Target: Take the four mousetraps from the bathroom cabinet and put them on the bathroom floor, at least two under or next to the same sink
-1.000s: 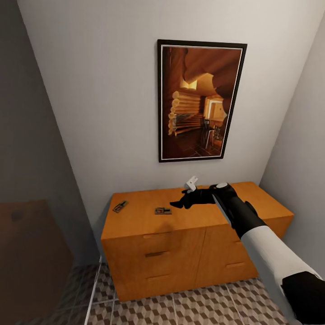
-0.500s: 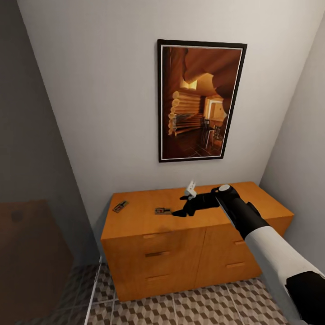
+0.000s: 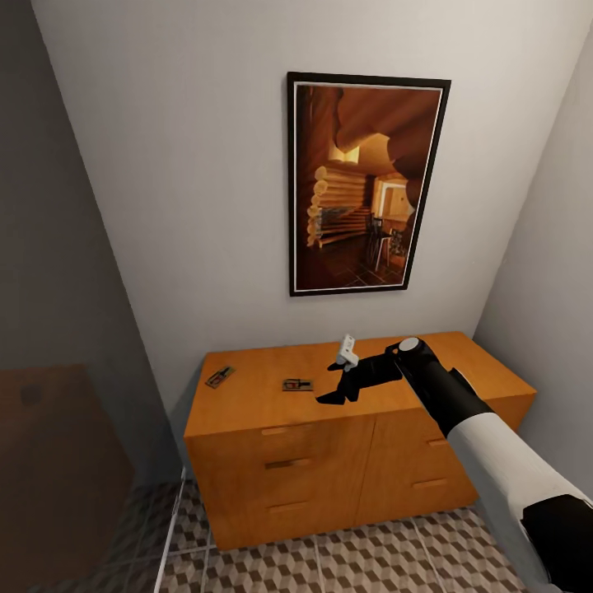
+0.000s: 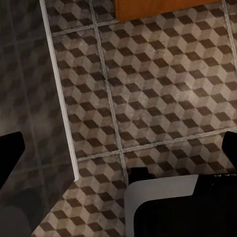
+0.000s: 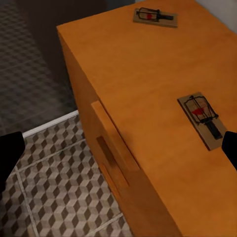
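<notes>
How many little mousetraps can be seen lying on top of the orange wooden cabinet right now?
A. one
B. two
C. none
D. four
B. Two mousetraps lie on the cabinet top: one near its left end and another nearer the middle, just ahead of the right gripper, whose jaws hold nothing.

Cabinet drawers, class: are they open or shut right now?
Shut. The drawer fronts sit flush with the cabinet face in the head view, and the two visible mousetraps lie flat on its top.
</notes>
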